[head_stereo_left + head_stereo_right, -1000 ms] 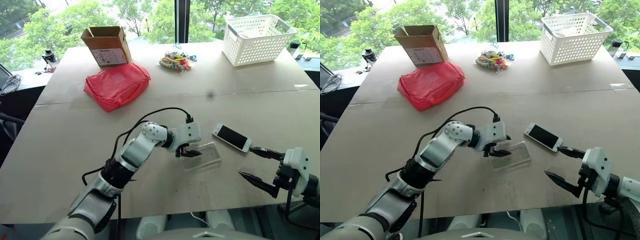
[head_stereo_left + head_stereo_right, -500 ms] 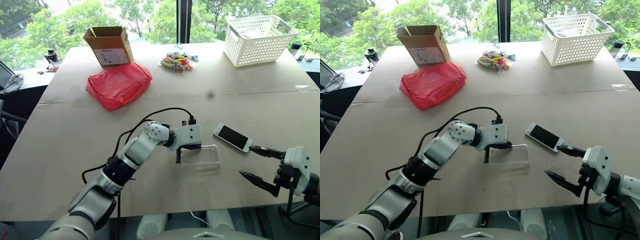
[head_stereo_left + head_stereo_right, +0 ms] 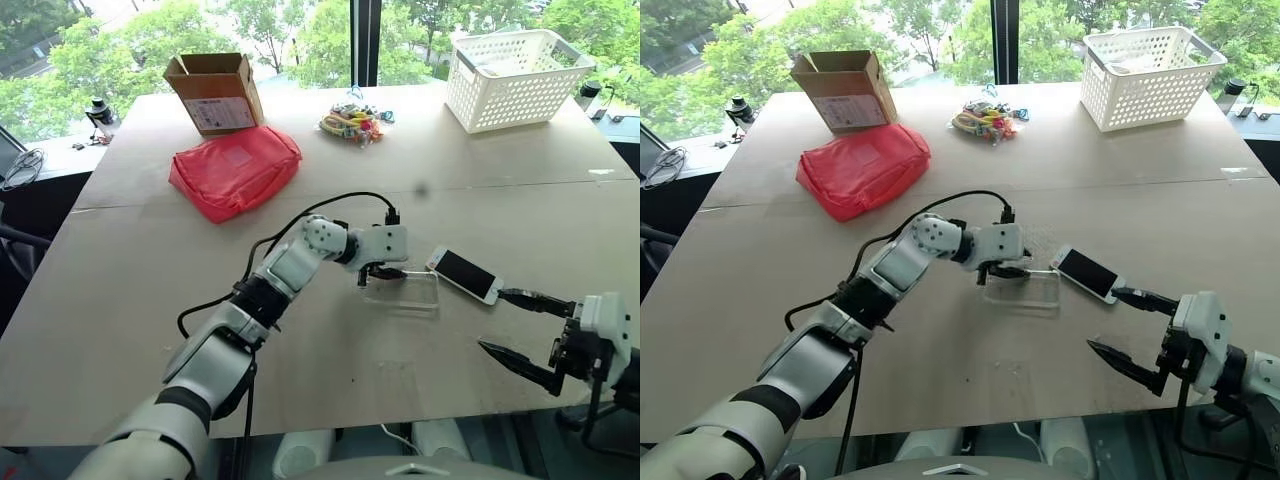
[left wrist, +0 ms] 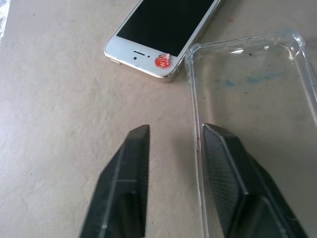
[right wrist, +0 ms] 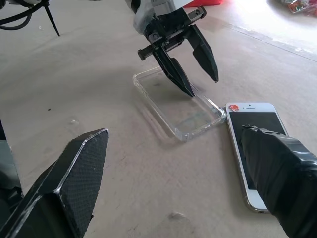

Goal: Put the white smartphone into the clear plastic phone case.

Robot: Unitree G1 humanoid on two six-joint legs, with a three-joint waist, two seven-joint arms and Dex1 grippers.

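While nothing is yet fitted together, task judged early: white smartphone (image 3: 464, 274) lying bare, screen up, on the table (image 3: 130, 300), clear plastic phone case (image 3: 402, 291) lying empty just beside it, one case corner at or nearly touching the phone's end with the red sticker, contact too fine to call. Nearest the front edge, toward the right corner: right gripper (image 3: 512, 325), fingers spread wide and empty, hovering short of the phone, one fingertip close to the phone's near end. Further in, about mid-table: case flat, open side up, lying roughly along the front edge. Left gripper (image 3: 378, 277) poised at the case's far long side, fingers parted, one fingertip (image 4: 214, 136) over the rim and inside the shell, the other outside over bare table; nothing clamped, whether the tip touches plastic not to be told. Phone angled, running from the case's corner off toward the right edge. Beyond, toward the far left corner: red pouch (image 3: 234, 168), then open cardboard box (image 3: 215, 92). At mid far edge, small heap of colourful bits (image 3: 352, 123). At the far right corner, white basket (image 3: 517, 76). Left to do, by estimate: grasp the phone, lift or slide it over the case, steady the case, press the phone down inside the rim all round.
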